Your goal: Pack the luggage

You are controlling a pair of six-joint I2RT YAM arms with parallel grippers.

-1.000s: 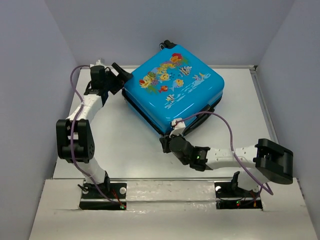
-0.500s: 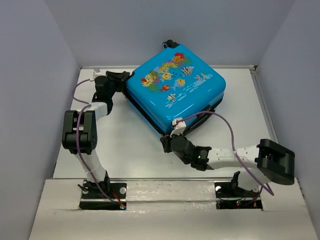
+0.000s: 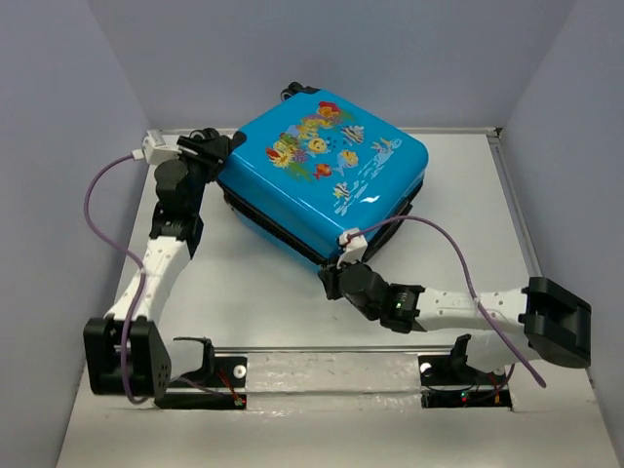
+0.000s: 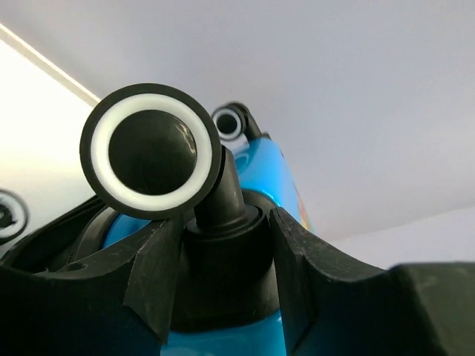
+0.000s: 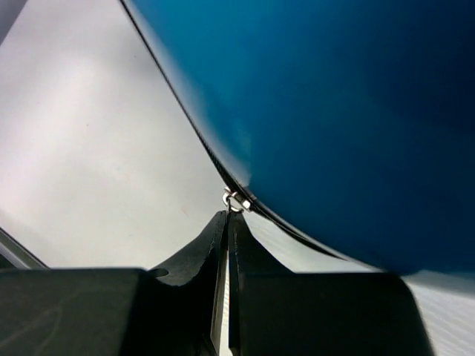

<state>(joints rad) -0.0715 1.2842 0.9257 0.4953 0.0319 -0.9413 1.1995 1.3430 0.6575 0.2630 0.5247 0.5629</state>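
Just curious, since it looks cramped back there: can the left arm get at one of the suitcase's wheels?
Likely yes: the left gripper grips a wheel by its stem, with nothing in the way.

Brightly and evenly lit from above. Only a soft, narrow shadow beneath the luggage (image 3: 322,171) on the bench (image 3: 263,283). Small white glare on its lid, toward the near edge. Sharp from overhead. Blurred close against the luggage in the right wrist view, shell shading from bright to dark blue. Crisp on the wheel (image 4: 152,150), with a faint sheen.
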